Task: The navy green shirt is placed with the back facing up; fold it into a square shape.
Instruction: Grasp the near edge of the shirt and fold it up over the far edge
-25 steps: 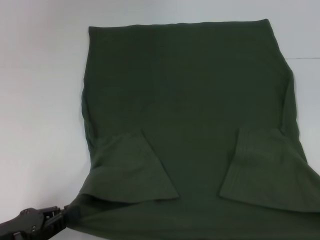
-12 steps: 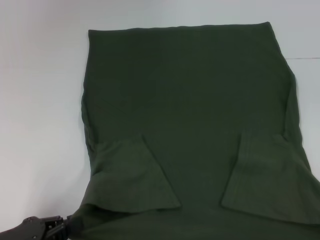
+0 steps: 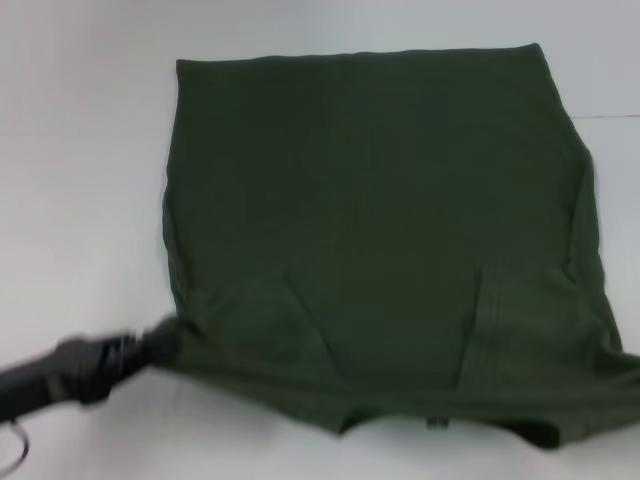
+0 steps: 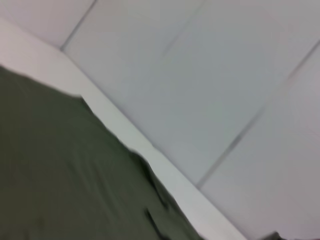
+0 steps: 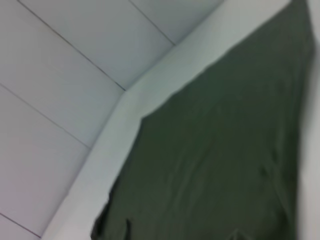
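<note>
The navy green shirt [image 3: 380, 230] lies spread across the middle of the white counter [image 3: 80, 200], its far hem running flat and straight toward the far edge, while both sleeves sit tucked in over the body and the near part is lifted and bunched. The left gripper [image 3: 150, 350] is at the shirt's near-left corner, close to the counter's near-left side, and its fingers appear closed on that corner of fabric, though motion blur hides the exact pinch. The right gripper is not in the head view at all; the cloth near the counter's near-right edge rises as if held, and those fingers are closed on it. The main risk, as I judge it, is an uneven carry: if one corner travels faster or higher than the other, the fold line skews and the result is a trapezoid instead of a square. A shallow pinch on this soft knit could also slip out mid-lift, dropping the corner short. The tucked sleeves could slide out as the near edge is swung over, and dragging the cloth could shift or wrinkle the flat far hem.
</note>
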Robot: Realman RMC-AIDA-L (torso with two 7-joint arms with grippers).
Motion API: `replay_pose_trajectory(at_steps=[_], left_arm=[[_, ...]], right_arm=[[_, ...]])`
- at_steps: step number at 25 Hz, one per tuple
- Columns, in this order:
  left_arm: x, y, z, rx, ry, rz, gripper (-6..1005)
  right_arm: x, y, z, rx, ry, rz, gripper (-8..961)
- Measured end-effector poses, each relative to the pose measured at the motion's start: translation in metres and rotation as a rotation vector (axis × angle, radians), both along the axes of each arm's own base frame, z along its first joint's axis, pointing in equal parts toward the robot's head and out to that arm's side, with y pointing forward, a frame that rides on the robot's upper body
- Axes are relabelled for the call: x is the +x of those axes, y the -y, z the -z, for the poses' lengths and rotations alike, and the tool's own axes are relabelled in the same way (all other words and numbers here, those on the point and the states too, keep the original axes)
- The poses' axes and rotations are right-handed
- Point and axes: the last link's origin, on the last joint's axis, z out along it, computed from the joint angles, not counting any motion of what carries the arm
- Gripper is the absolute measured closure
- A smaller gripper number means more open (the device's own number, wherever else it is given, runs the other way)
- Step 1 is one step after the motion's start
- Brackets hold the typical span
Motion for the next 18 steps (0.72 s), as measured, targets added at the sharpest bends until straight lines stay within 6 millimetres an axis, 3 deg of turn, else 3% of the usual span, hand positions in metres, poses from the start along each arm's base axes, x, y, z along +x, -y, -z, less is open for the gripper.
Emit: replay_pose_trajectory(at_steps=[4, 10, 14, 18], left_arm=[[0.021, -0.053, -0.007, 0.062, 0.001, -0.004, 953], [0.052, -0.117, -0.005, 0.153, -0.056, -0.037, 953], [0.066, -0.145, -0.003, 0.235, -0.061, -0.086, 951], [0.076, -0.168, -0.003, 0.343, -0.059, -0.145, 953]], right_arm=[[-0.016, -0.05, -0.014, 0.021, 0.02, -0.062, 933], [-0.048, -0.126, -0.037, 0.095, 0.091, -0.136, 933], [-0.067, -0.172, -0.044, 0.158, 0.155, -0.141, 933], [-0.088, -0.217, -0.036, 0.188, 0.243, -0.13, 933]])
